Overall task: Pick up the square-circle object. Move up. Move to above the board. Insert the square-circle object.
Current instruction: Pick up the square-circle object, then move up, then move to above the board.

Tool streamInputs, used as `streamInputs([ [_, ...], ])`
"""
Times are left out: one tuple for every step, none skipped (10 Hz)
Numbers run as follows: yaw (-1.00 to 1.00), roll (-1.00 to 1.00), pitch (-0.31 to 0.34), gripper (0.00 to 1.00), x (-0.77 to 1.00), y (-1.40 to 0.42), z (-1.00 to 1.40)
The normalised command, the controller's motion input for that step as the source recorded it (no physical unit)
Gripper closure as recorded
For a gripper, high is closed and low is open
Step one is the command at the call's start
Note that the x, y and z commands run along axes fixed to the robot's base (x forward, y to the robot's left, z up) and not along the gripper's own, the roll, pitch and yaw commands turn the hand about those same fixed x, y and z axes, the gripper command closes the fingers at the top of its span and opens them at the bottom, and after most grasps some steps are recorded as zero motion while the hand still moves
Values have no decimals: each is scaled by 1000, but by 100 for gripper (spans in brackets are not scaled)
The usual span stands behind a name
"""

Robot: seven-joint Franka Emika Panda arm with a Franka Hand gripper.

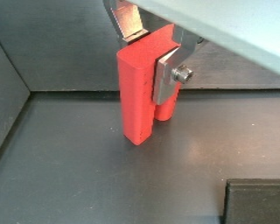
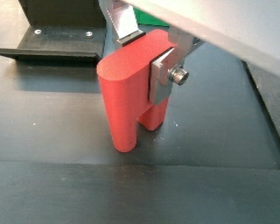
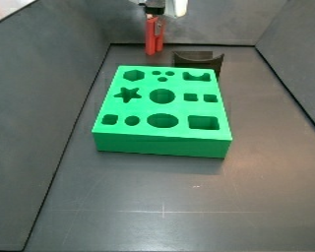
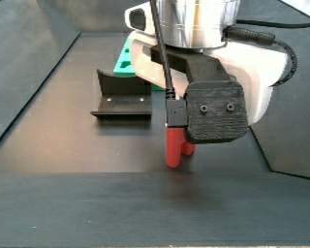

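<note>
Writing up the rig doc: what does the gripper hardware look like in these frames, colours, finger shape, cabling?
In both wrist views the gripper has flat silver plate fingers, one fastened by a visible screw. In a side view the gripper shows a polished metal cylinder above a white housing, a black bolted block low on its front, and a thin black cable looping along the side. No markings are legible.

A tall, narrow red square-circle object stands upright on the dark table, clamped between the gripper jaws. A large bright green board with shaped cut-outs lies flat nearby, apart.
</note>
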Motion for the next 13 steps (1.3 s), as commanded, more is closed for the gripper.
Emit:
streamInputs([
  [0,0,0,100,0,0,0],
  [0,0,0,100,0,0,0],
  [0,0,0,100,0,0,833],
  [34,-5,10,100,-30,-6,823],
  [29,3,24,100,-60,-13,734],
  [14,33,33,100,-47,-10,555],
  [8,48,40,100,-38,-11,453],
  [6,72,61,100,-30,-8,246],
  [-82,144,-363,100,320,50,1000],
  [-76,145,-334,100,327,50,1000],
  [-69,126,-247,100,297,45,1000],
  [-60,113,-160,100,277,43,1000],
  [-49,97,-76,100,266,42,1000],
])
